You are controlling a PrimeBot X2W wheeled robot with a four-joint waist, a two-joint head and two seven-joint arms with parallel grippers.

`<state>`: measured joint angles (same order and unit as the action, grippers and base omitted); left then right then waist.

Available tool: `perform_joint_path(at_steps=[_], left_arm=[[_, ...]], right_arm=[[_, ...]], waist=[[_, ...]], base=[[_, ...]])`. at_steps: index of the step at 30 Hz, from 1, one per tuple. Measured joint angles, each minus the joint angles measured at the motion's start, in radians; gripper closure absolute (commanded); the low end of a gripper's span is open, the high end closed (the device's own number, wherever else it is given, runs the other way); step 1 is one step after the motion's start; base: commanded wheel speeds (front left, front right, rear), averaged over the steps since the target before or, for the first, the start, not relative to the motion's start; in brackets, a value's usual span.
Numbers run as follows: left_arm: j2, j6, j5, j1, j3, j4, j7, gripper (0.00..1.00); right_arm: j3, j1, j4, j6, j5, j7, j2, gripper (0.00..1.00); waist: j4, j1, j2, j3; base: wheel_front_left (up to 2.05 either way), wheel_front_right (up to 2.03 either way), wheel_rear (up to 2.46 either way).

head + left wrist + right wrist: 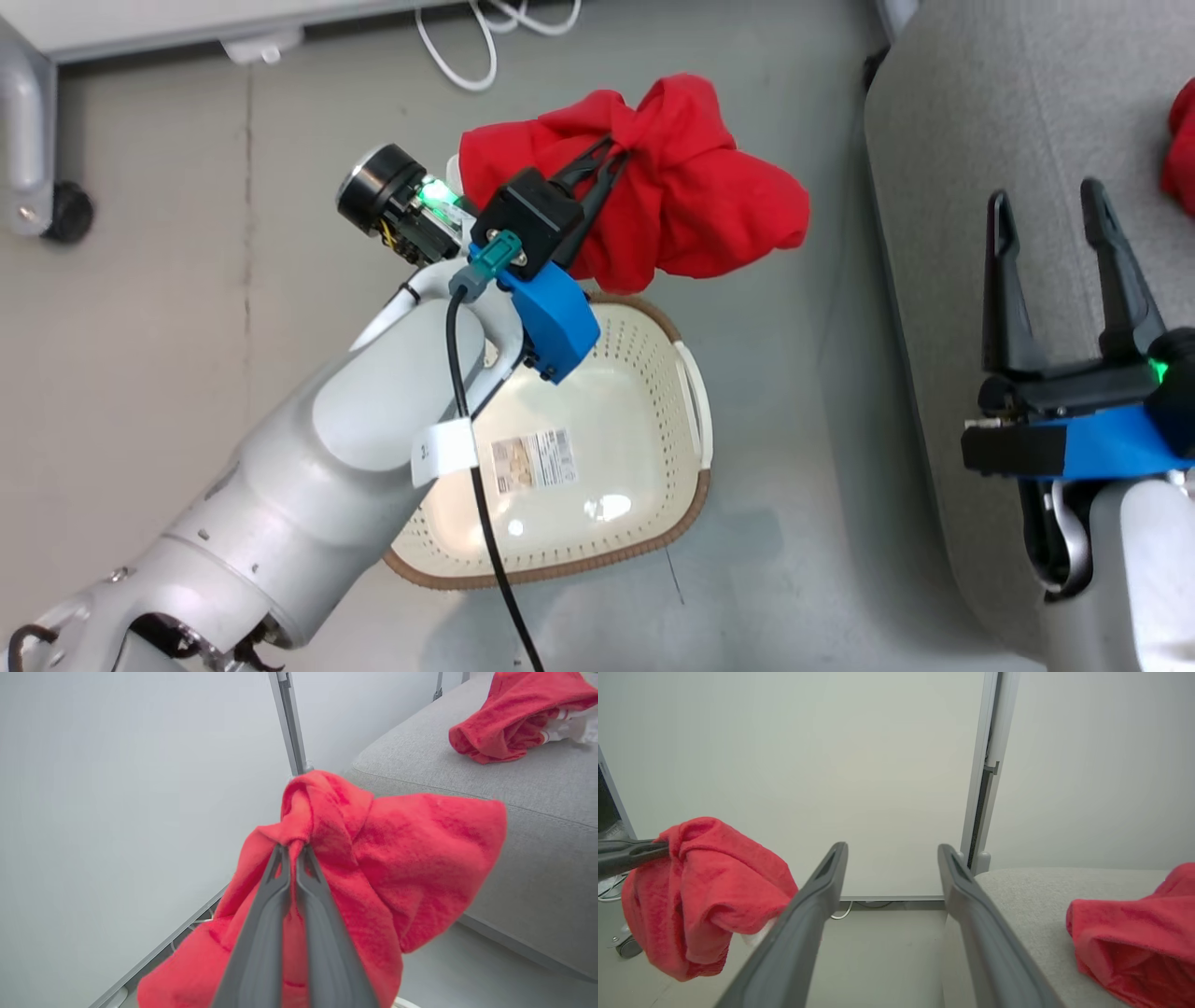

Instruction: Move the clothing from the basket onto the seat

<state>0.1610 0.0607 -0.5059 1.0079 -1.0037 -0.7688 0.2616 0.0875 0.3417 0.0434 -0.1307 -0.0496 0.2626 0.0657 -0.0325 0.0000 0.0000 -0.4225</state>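
Your left end effector clamps the garment raised clear of the basket, ready for the seat; your right end effector is spread, empty.

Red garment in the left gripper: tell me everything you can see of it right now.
The red garment is soft, fleecy-looking bright red fabric, bunched into a loose, creased bundle. The left gripper is shut on a gathered fold near its top; the rest droops free in the air, clear of the basket and not yet over the seat. Nothing else touches it.
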Motion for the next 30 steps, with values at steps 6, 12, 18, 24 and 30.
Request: perform_joint_path(at_steps=[6, 12, 18, 24, 30], left_arm=[[0.003, -0.004, 0.032, -0.057, 0.059, 0.083, 0.000, 1.00], [0.004, -0.007, 0.050, -0.105, 0.099, 0.132, 0.000, 1.00], [0.003, 0.002, 0.063, -0.136, 0.117, 0.145, 0.000, 1.00], [0.000, 0.010, 0.078, -0.151, 0.131, 0.151, 0.000, 1.00], [-0.009, 0.017, 0.093, -0.158, 0.143, 0.155, 0.000, 1.00]], right_arm=[[0.007, -0.053, 0.021, 0.000, -0.005, 0.000, -0.002, 0.00], [0.007, -0.101, 0.038, 0.000, -0.012, 0.000, -0.005, 0.00], [0.007, -0.132, 0.046, 0.000, -0.015, 0.000, -0.008, 0.00], [0.007, -0.149, 0.055, 0.000, -0.024, 0.000, -0.010, 0.00], [-0.019, -0.168, 0.077, 0.000, -0.031, 0.000, -0.011, 0.00]], waist=[[0.009, 0.0000, 0.0000, 0.087], [0.015, -0.0002, 0.0001, 0.160], [0.021, -0.0001, 0.0001, 0.206], [0.026, -0.0001, 0.0001, 0.225], [0.034, -0.0001, 0.0001, 0.231]], base=[[0.00, 0.00, 0.00], [0.00, 0.00, 0.00], [0.00, 0.00, 0.00], [0.00, 0.00, 0.00], [0.00, 0.00, 0.00]])
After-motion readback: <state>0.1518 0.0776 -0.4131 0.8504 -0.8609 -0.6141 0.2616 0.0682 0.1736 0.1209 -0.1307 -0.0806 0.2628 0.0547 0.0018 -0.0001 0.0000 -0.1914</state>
